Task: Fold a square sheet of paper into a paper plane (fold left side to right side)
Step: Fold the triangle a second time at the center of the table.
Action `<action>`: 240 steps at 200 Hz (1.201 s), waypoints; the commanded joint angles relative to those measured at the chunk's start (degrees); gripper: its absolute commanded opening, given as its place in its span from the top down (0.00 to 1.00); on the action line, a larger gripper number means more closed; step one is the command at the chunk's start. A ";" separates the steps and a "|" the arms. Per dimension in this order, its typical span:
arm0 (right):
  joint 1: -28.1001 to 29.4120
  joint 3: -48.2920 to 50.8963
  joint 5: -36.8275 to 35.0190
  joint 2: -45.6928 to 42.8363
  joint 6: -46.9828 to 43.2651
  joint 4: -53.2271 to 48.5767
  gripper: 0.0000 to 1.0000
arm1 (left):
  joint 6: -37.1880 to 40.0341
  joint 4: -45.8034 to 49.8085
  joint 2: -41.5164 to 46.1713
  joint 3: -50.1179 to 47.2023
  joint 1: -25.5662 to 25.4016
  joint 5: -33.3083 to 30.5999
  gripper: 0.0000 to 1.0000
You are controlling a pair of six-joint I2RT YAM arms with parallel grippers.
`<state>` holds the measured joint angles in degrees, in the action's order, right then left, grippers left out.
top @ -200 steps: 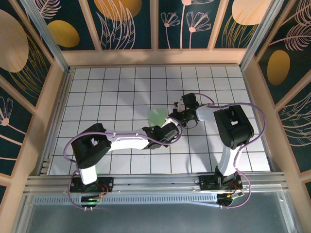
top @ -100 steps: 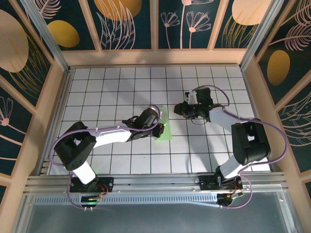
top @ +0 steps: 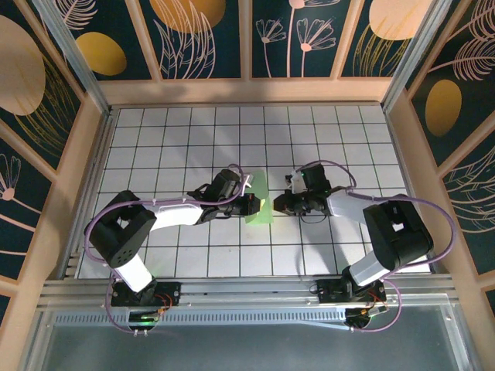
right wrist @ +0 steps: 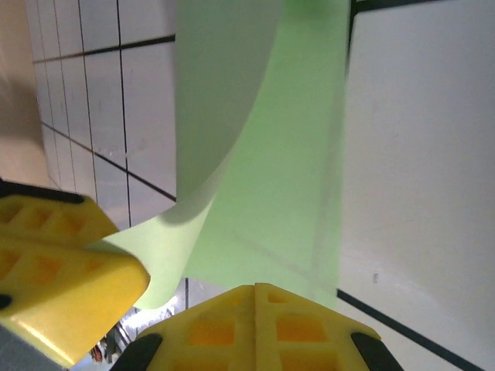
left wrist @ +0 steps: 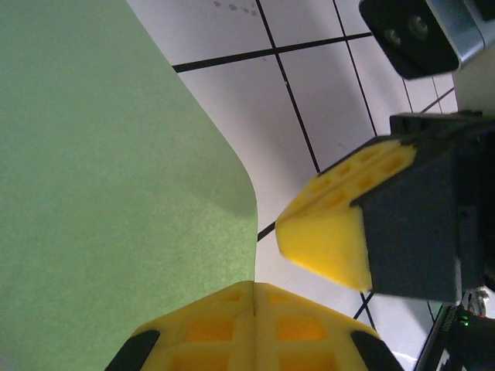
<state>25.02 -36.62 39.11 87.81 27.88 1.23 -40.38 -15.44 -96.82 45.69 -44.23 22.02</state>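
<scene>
There is 1 sheet of paper (top: 261, 207), pale green, lying near the middle of the white grid table (top: 170, 139), between the 2 grippers. From above it looks like a small upright strip. Its left part is covered by the left gripper (top: 250, 202), so its full outline is hard to make out.

The right wrist view adds more detail. 1 layer of the sheet (right wrist: 286, 193) lies flat on the table, and a second layer curls up and over from the left side, with its pale underside facing the camera. In the left wrist view the sheet (left wrist: 116, 193) is very near the camera. It is cut off at the top and left borders and throws a shadow on the tiles beside it.

The left gripper's 2 yellow pads (left wrist: 216, 328) are pressed together. The edge of the sheet runs into the seam between them, so the sheet appears pinched there.

The right gripper (top: 280, 205) is just to the right of the sheet, and its tip (left wrist: 325, 232) is close to the left gripper's tip. Its jaws are also fully closed (right wrist: 255, 309), with the fingertips at the near edge of the flat layer. I cannot tell whether paper is caught between them.

There are 2 white arms, 1 reaching in from each side, and each carries a purple cable (top: 100, 224).
</scene>
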 commanded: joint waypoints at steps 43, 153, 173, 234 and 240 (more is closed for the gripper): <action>3.55 -1.08 -0.31 4.83 2.53 4.05 1.00 | -1.98 -3.33 -0.99 -2.03 1.05 1.01 1.00; 3.73 -2.05 -5.18 10.00 -0.83 -4.03 1.00 | 0.52 -0.87 0.57 -3.15 2.99 -0.48 1.00; 3.73 -2.27 -5.28 10.32 -1.30 -4.29 1.00 | 1.81 0.68 1.22 -2.99 3.70 -0.99 1.00; 3.74 -2.57 -5.03 10.56 -1.67 -4.32 1.00 | 5.26 4.11 1.24 -2.62 5.66 -3.89 1.00; 3.73 -2.66 -5.01 10.58 -1.61 -4.28 1.00 | 5.44 4.04 1.06 -2.58 5.80 -3.98 1.00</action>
<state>28.51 -38.96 37.41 96.51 27.44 0.01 -37.50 -13.17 -96.66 43.11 -39.29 19.42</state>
